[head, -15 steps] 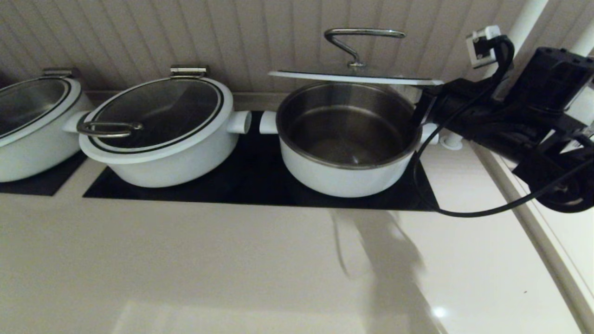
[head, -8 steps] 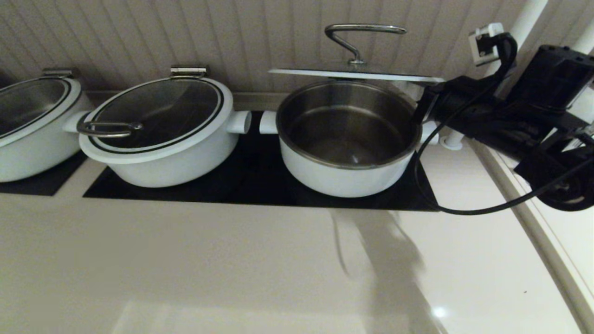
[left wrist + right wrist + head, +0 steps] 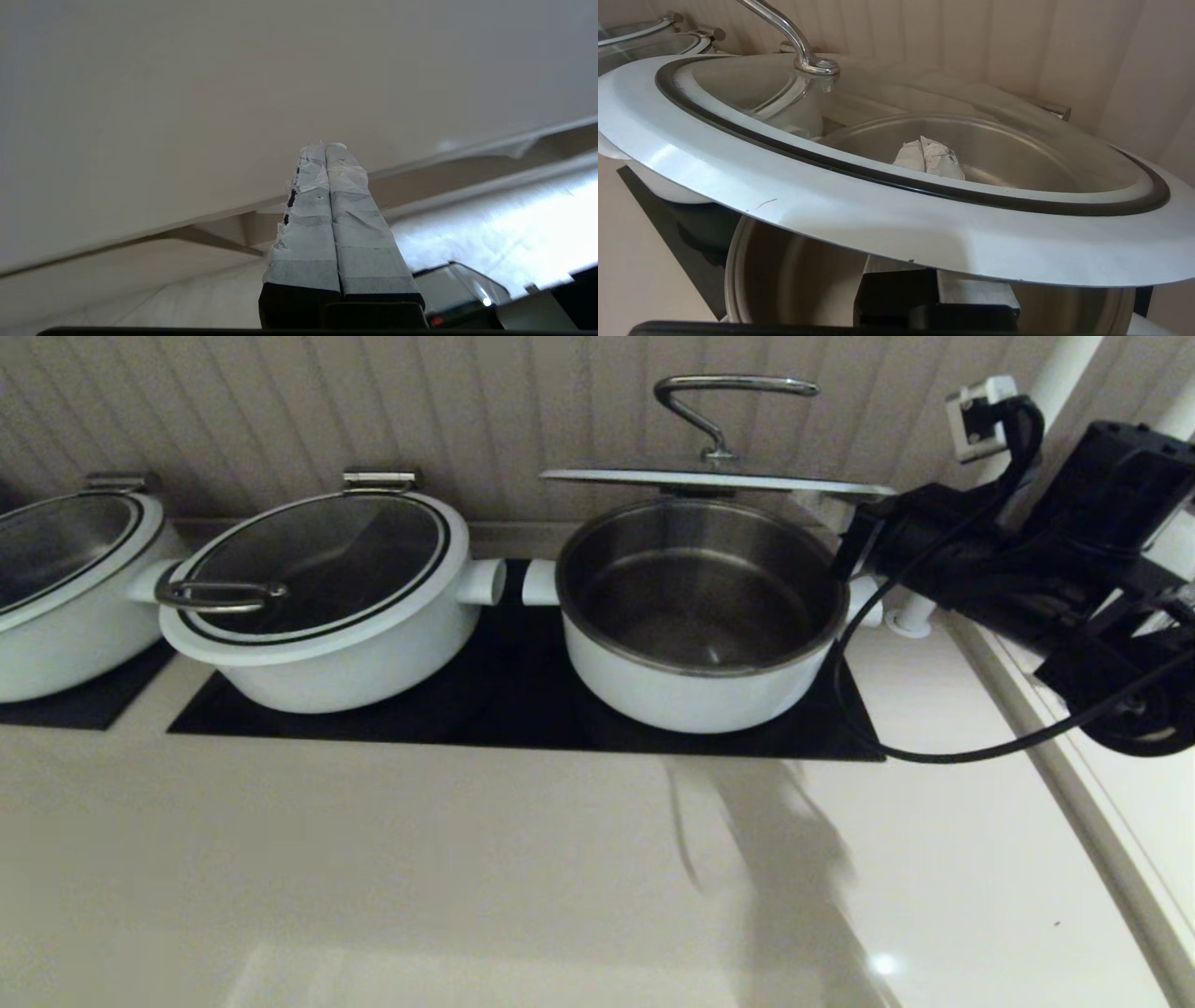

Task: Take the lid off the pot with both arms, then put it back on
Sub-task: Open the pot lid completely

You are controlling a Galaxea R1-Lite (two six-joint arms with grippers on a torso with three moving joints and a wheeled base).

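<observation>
The pot stands open on the black hob, its steel liner bare; it also shows in the right wrist view. The glass lid with its white rim and raised steel handle hangs nearly level just above the pot's back edge. My right arm reaches in from the right. My right gripper is shut, its taped fingers pressed together under the lid, which rests on them; the tips show through the glass. My left gripper is shut and empty, out of the head view, pointing at a plain pale surface.
A second white pot with its lid on stands left of the open one, knobs almost touching. A third pot is at the far left. My right arm's small white camera and a looping black cable lie on the right. The panelled wall is close behind.
The lid has risen a little over the pot, and my right arm has risen with it. The pots have not moved.
</observation>
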